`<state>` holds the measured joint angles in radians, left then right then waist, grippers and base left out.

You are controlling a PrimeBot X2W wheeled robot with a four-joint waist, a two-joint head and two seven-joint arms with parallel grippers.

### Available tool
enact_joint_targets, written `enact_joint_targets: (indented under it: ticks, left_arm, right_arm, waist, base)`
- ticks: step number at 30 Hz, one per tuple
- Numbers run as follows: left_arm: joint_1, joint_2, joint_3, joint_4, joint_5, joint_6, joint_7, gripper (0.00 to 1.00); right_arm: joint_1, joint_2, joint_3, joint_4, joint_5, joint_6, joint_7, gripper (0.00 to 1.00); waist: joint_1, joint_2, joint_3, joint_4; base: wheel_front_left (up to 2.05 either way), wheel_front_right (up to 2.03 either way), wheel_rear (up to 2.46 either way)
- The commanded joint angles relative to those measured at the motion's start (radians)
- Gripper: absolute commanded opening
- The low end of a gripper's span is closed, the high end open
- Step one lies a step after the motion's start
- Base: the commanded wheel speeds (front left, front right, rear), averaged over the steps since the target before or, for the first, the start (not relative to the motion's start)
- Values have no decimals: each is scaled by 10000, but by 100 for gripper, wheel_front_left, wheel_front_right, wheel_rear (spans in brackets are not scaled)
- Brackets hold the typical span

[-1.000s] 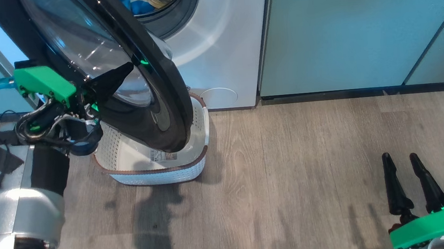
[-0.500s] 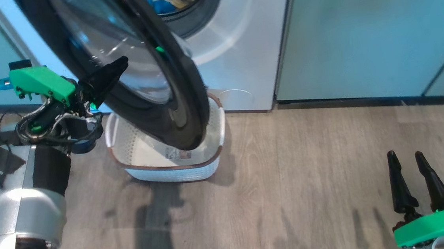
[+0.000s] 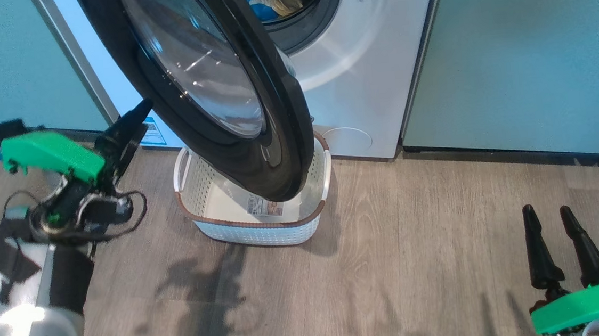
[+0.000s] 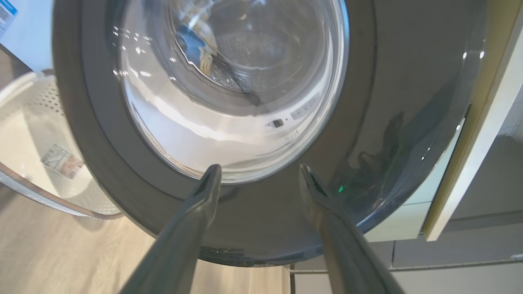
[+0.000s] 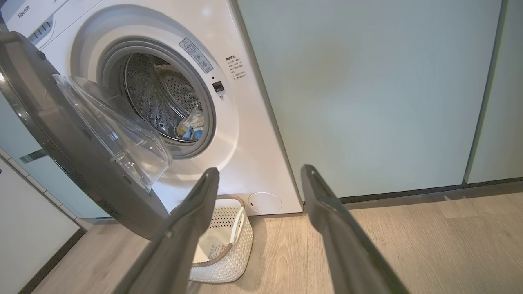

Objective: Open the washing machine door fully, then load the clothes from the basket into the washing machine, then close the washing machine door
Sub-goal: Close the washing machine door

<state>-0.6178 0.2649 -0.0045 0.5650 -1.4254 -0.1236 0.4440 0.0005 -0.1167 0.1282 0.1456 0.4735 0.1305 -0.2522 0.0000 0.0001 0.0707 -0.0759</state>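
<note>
The clothes (image 5: 191,124) lie inside the washing machine (image 3: 365,50) and the basket (image 3: 262,232) sits bare at its foot. The washing machine door (image 3: 284,115) hangs half-swung, so the left gripper (image 4: 258,169), spread wide and empty just off the door's outer face, should press flat near the free edge until it latches. The right gripper (image 3: 546,210) sits wide open, well right of the machine. The door's hinge is hidden, and whether the left fingertips touch the door is unclear.

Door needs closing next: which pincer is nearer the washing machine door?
Left. The left pincer faces the washing machine door from close by; the right pincer hangs over the floor, far to its right.
</note>
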Motion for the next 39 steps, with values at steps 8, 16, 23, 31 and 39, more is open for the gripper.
enact_joint_targets:
  ticks: [8, 16, 23, 31, 39]
  left_arm:
    - [1557, 929, 120, -1968, 624, -70, -1557, 100]
    - [3096, 1401, -838, -3424, 1625, -70, -3555, 100]
    - [4183, 2129, -2180, -3572, 2915, -70, -6018, 100]
    - [4633, 2310, -1890, -2862, 5138, -71, -7048, 100]
    - [5240, 1510, -500, -3178, 7720, -71, -7055, 100]
  right_arm:
    - [48, 5, 97, -311, 5, 2, -96, 100]
    - [285, 63, 74, -312, -9, 2, -96, 100]
    - [353, 126, 3, -338, -9, 2, -96, 100]
    - [507, 165, -142, -387, -25, 2, -96, 100]
    - [534, 192, -267, -444, -60, 2, -96, 100]
  waist:
    - [0, -1, -185, 122]
    - [0, -1, -433, 250]
    - [0, -1, -556, 242]
    - [0, -1, -660, 281]
    - [0, -1, -617, 384]
  base:
    - [0, 0, 0]
    - [0, 0, 0]
    - [0, 0, 0]
    - [0, 0, 0]
    - [0, 0, 0]
